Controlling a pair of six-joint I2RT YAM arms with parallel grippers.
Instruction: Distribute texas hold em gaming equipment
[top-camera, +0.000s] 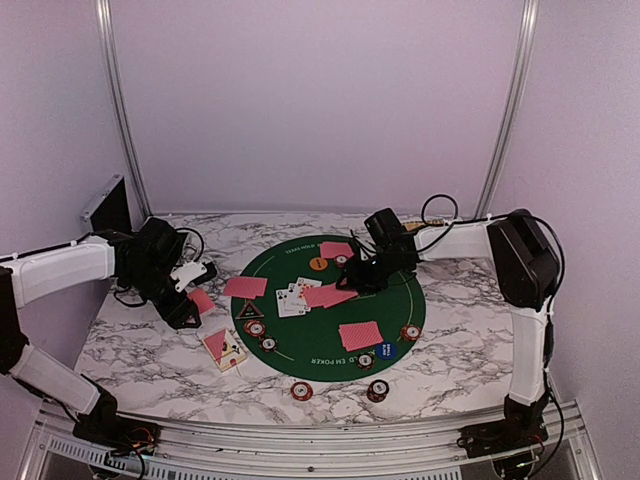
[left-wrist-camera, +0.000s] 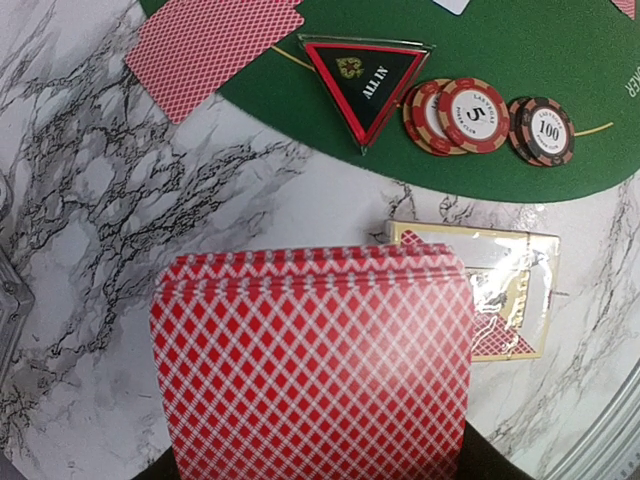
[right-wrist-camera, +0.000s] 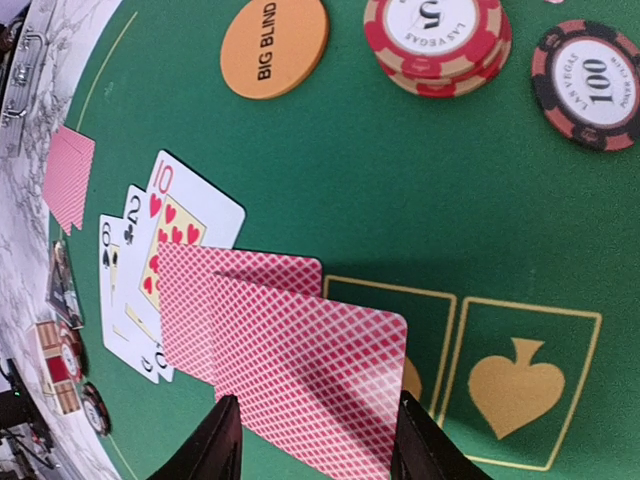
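Between the half-parted jaws of my right gripper (right-wrist-camera: 315, 420), one red-backed card still tilts up over another that lies flat on the green mat (right-wrist-camera: 400, 200), overlapping the face-up cards (right-wrist-camera: 165, 235) just beyond, the two not yet resting free as a dealt hand. My left gripper (top-camera: 190, 298) is clamped on the deck (left-wrist-camera: 310, 370), kept ready as dealing supply.

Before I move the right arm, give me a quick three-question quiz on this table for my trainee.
1. True or false: the BIG BLIND button is blue.
2. Among the face-up cards, which is a heart? A) ten B) two C) six
3. Fill in: the left arm's jaws hold a ___ of red-backed cards.
Key: 1 false, it is orange; 2 A; 3 deck.
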